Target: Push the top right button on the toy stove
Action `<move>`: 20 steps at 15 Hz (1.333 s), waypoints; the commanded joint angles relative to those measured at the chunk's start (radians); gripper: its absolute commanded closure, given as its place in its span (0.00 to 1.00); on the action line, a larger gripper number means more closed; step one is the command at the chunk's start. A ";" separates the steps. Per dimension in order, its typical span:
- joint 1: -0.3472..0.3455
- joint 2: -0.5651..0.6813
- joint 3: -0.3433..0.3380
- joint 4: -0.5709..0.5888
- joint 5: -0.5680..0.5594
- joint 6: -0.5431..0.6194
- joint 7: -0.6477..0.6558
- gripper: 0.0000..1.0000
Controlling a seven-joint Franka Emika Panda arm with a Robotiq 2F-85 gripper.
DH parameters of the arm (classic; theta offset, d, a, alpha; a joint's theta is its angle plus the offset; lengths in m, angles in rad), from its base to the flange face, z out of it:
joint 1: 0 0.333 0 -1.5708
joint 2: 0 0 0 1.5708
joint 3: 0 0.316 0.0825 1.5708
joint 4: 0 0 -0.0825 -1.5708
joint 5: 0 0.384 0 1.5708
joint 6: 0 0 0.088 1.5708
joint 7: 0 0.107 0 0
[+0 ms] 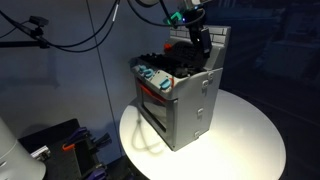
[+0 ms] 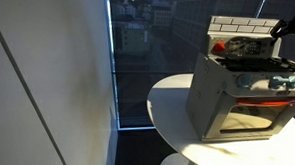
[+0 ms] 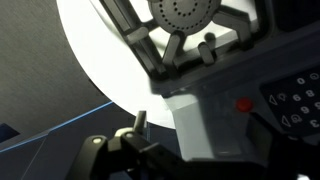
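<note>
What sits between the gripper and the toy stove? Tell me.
Nothing: in an exterior view the gripper hangs close over the top of the toy stove, with no other object between them.

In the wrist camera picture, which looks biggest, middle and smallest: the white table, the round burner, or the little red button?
1. white table: the biggest bright patch, though only part of it shows.
2. round burner: smaller, and cut off by the top edge.
3. red button: clearly the smallest.
</note>
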 commanded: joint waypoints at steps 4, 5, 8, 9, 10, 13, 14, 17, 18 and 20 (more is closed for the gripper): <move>0.001 -0.087 0.009 -0.037 0.015 -0.131 -0.077 0.00; 0.001 -0.093 0.012 -0.036 0.016 -0.154 -0.086 0.00; 0.002 -0.110 0.025 -0.030 0.023 -0.243 -0.132 0.00; 0.004 -0.118 0.031 -0.030 0.025 -0.273 -0.150 0.00; 0.005 -0.128 0.036 -0.031 0.025 -0.304 -0.167 0.00; 0.008 -0.161 0.049 -0.036 0.028 -0.395 -0.228 0.00; 0.010 -0.173 0.053 -0.040 0.033 -0.424 -0.255 0.00; 0.008 -0.222 0.059 -0.060 0.053 -0.489 -0.334 0.00; 0.008 -0.234 0.060 -0.066 0.056 -0.504 -0.353 0.00; 0.006 -0.267 0.059 -0.082 0.064 -0.533 -0.390 0.00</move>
